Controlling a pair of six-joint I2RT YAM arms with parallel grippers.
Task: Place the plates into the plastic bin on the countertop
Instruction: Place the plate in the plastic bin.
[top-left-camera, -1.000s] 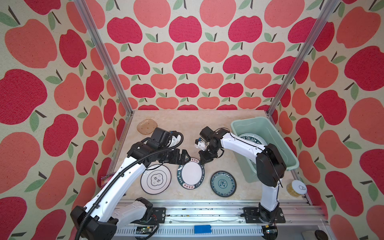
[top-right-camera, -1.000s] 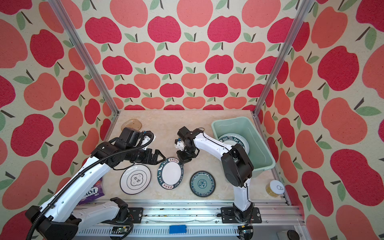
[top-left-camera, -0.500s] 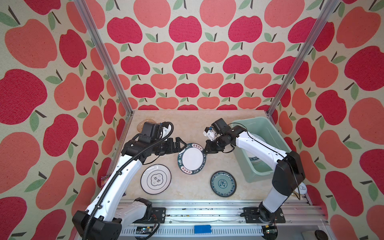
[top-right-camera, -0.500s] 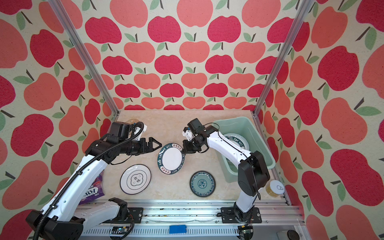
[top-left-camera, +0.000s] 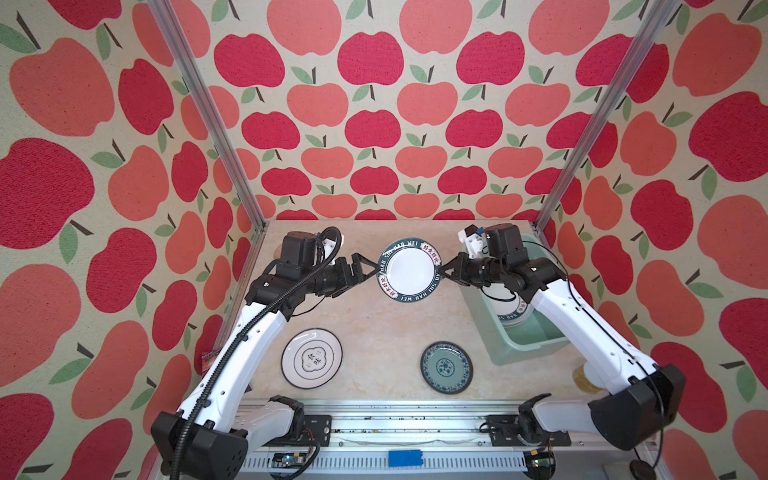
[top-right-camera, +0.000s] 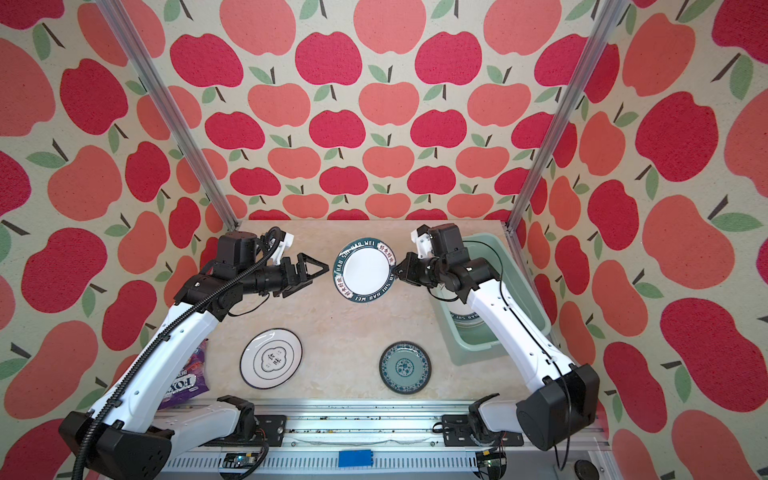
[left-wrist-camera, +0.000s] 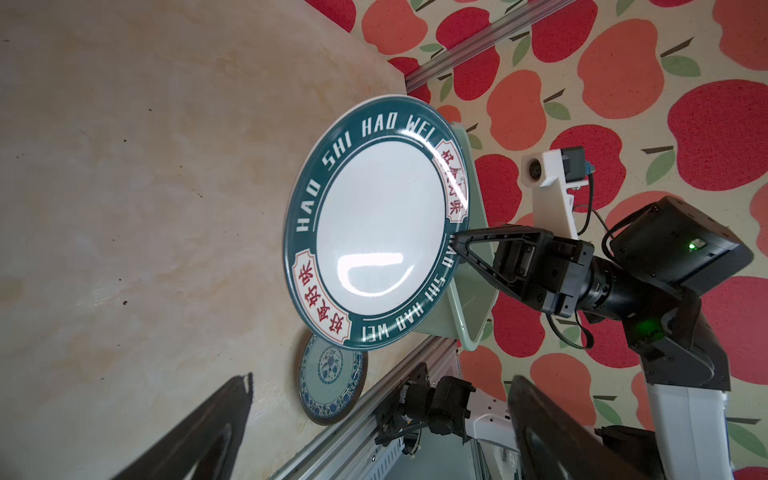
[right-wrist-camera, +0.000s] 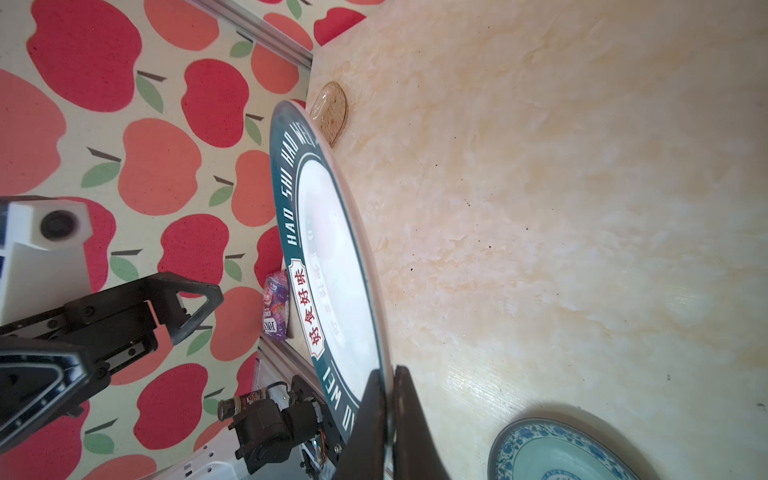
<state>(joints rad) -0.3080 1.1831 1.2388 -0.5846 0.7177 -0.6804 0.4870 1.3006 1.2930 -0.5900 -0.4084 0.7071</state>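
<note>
My right gripper (top-left-camera: 441, 272) (right-wrist-camera: 386, 374) is shut on the rim of a white plate with a dark-green lettered rim (top-left-camera: 406, 270) (top-right-camera: 365, 269) (left-wrist-camera: 374, 224), holding it tilted above the countertop (top-left-camera: 374, 324). My left gripper (top-right-camera: 322, 270) (left-wrist-camera: 380, 378) stands open just short of the plate's opposite edge. The mint plastic bin (top-left-camera: 528, 349) (top-right-camera: 473, 349) stands at the right under my right arm, with another green-rimmed plate (top-left-camera: 513, 311) inside. A black-rimmed emblem plate (top-left-camera: 311, 358) and a teal patterned plate (top-left-camera: 446, 367) (right-wrist-camera: 561, 453) lie near the front. An amber plate (right-wrist-camera: 330, 110) lies at the back left.
A purple snack bag (top-right-camera: 185, 384) lies off the countertop's left front corner, and a jar (top-left-camera: 584, 378) stands right of the bin. An aluminium rail (top-left-camera: 374, 409) runs along the front edge, and apple-patterned walls close in the other three sides.
The right gripper has lifted the green-rimmed plate off the countertop and carried it up and toward the back. The open left gripper followed alongside, and the right arm still reaches across the bin.
</note>
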